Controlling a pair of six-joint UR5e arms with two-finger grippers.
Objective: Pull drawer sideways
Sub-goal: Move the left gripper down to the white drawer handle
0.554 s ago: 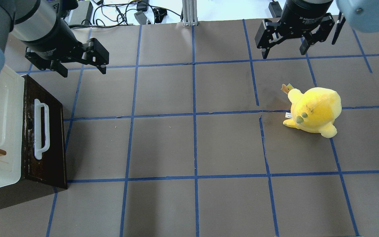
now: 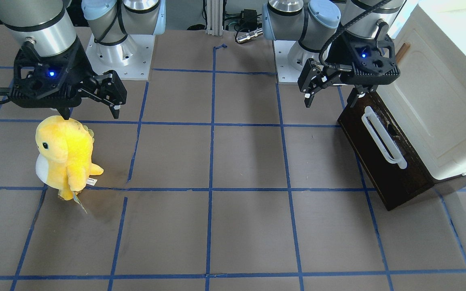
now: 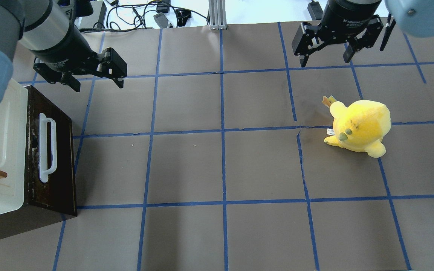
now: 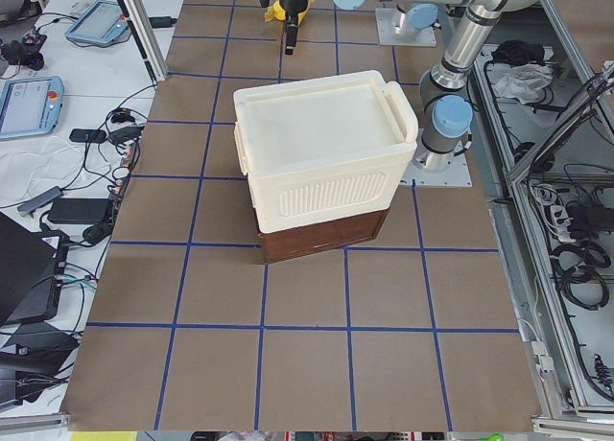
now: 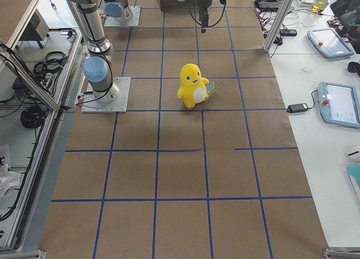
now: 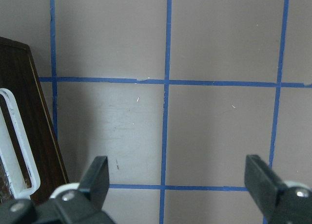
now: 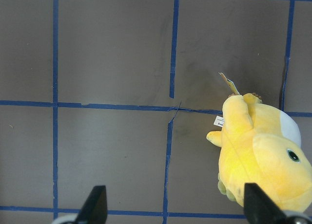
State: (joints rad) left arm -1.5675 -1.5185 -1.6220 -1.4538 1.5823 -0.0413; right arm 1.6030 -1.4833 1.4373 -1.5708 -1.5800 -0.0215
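Brown drawer front point(image 3: 63, 162) faces robot's right, white handle point(image 3: 43, 150) lying fore-and-aft.

The drawer point(image 3: 63, 162) looks pushed in, its dark brown front and white bar handle point(image 3: 47, 147) facing sideways. It lies near the left gripper point(image 3: 98, 86), not touching it.

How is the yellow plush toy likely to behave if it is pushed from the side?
The plush toy looks soft and stuffed, so it would probably squash rather than resist. It stands upright on a narrow base, so a push may tip it over.
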